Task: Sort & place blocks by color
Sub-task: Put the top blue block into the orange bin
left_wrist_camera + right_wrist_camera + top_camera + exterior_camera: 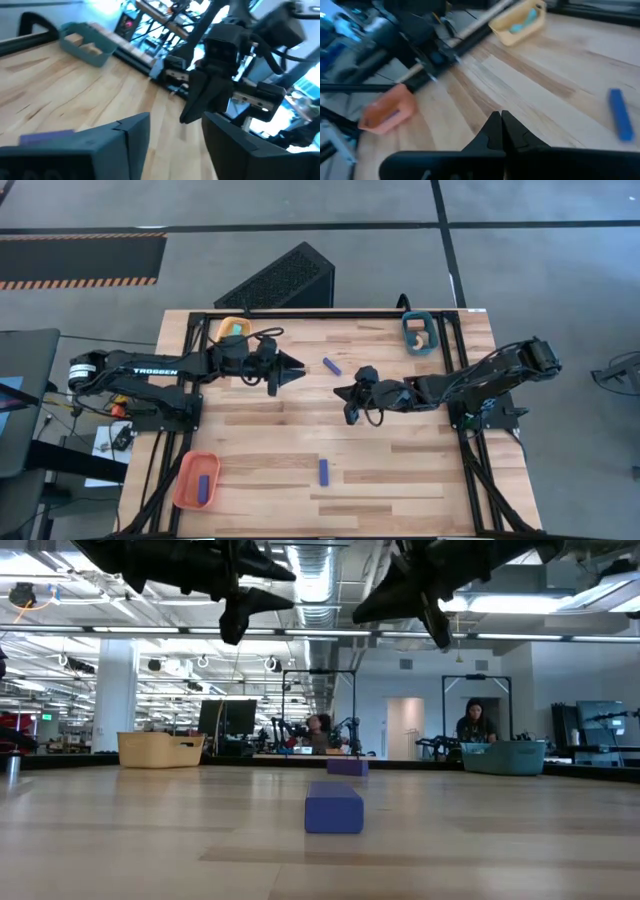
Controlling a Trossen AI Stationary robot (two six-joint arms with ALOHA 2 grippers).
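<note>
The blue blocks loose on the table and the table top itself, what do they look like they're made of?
The two blue blocks look like painted wood or plastic: flat, matte, even colour with crisp edges; the coating hides which. The table top looks like butcher-block wood with a light satin finish: pale glued strips with visible grain.

— How is the light?

— Even and bright from overhead; the counter [400,460] shows only soft, short shadows under the arms. At table height, ceiling strip lights [330,585] glare, leaving both arms as black silhouettes.

— Any blur?

— Both wrist views smear. The orange tray [387,111] is fuzzy, the teal tray [87,42] soft, and windows behind it wash out blue-white. The near blue block [334,810] stays crisp.
</note>
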